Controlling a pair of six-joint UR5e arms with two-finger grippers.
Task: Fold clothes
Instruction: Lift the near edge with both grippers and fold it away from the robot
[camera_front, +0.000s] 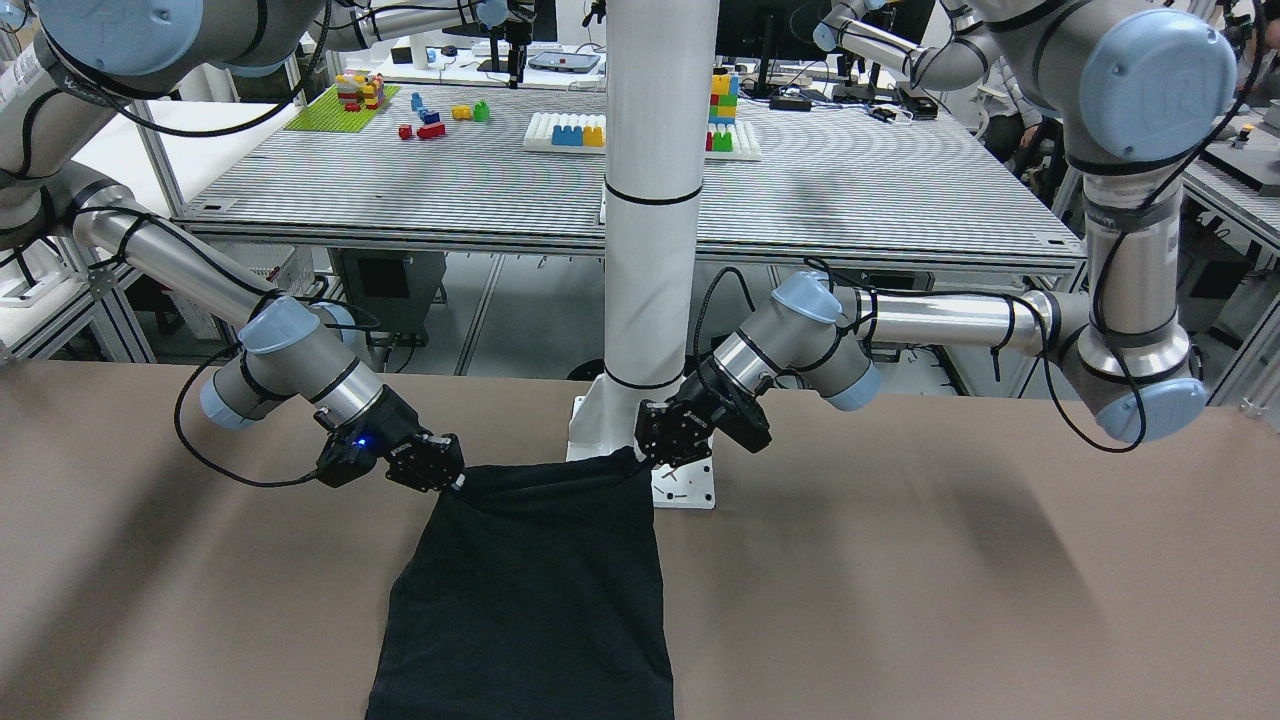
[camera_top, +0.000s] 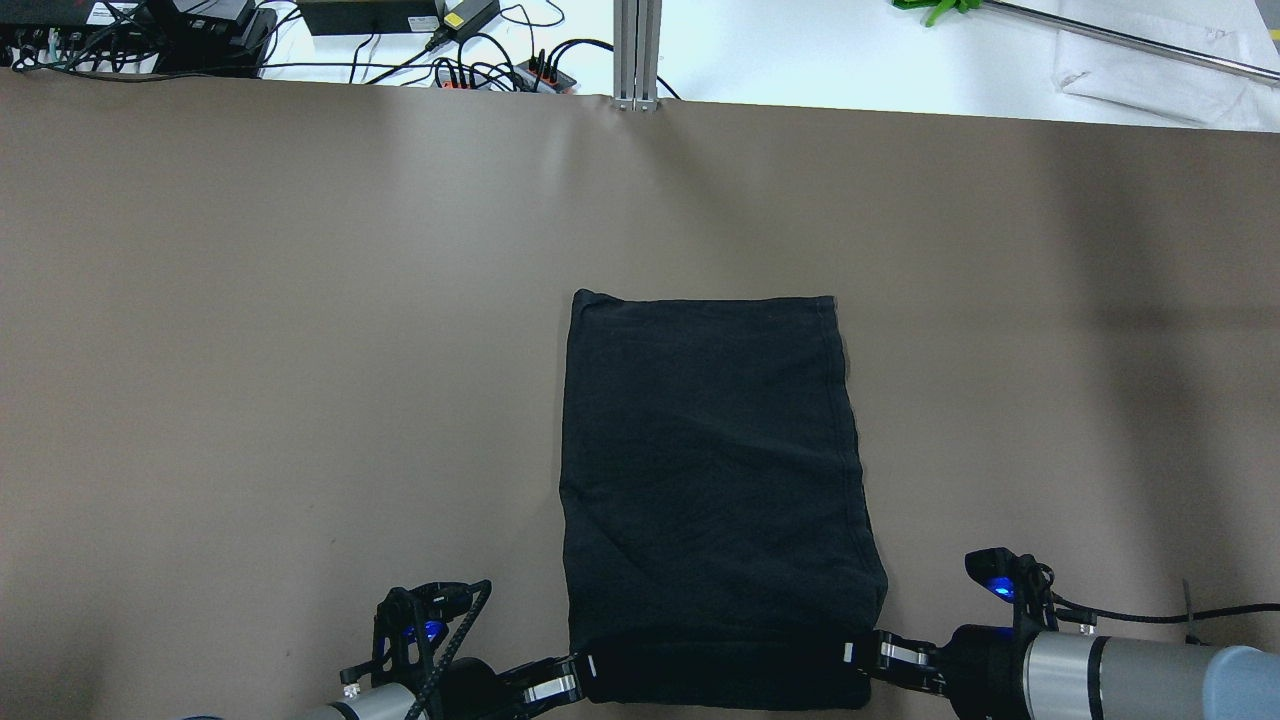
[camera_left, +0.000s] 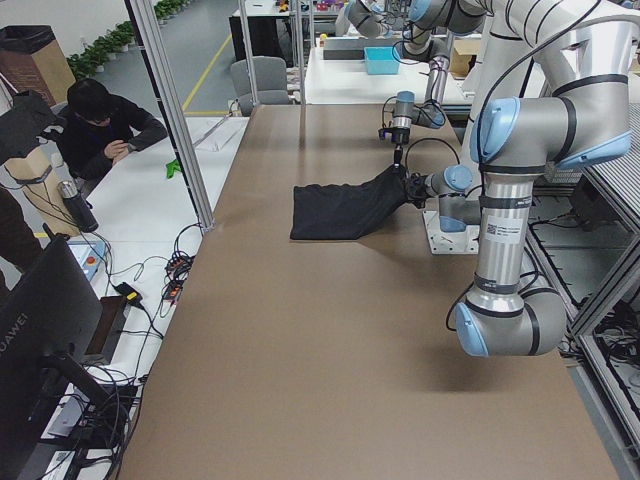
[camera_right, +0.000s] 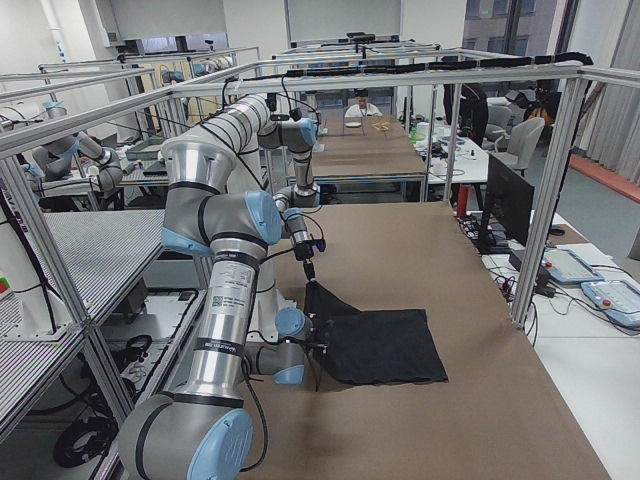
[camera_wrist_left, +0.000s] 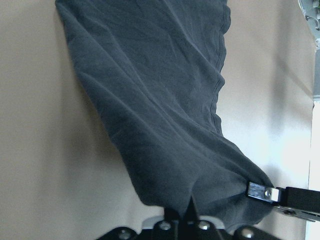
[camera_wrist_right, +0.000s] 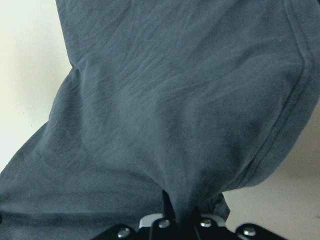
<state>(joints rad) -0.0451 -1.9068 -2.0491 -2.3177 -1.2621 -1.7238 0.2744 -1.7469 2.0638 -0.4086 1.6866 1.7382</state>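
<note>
The left tool (camera_top: 578, 686) and right tool (camera_top: 862, 655), each pinched tight on a near corner of the black garment (camera_top: 710, 450), hold that edge off the brown worktop (camera_top: 300, 350).

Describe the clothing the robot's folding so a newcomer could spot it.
Start at the big brown table, at the edge by the white pillar. The black garment lies there as a rectangle, its pillar-side corners pinched by the left hand and right hand; it is the only dark cloth there.

Only legible text: "HUAWEI" on back of dark monitor (camera_left: 45, 325); white label (camera_left: 497, 229) on left arm (camera_left: 500, 265) too small to read.
</note>
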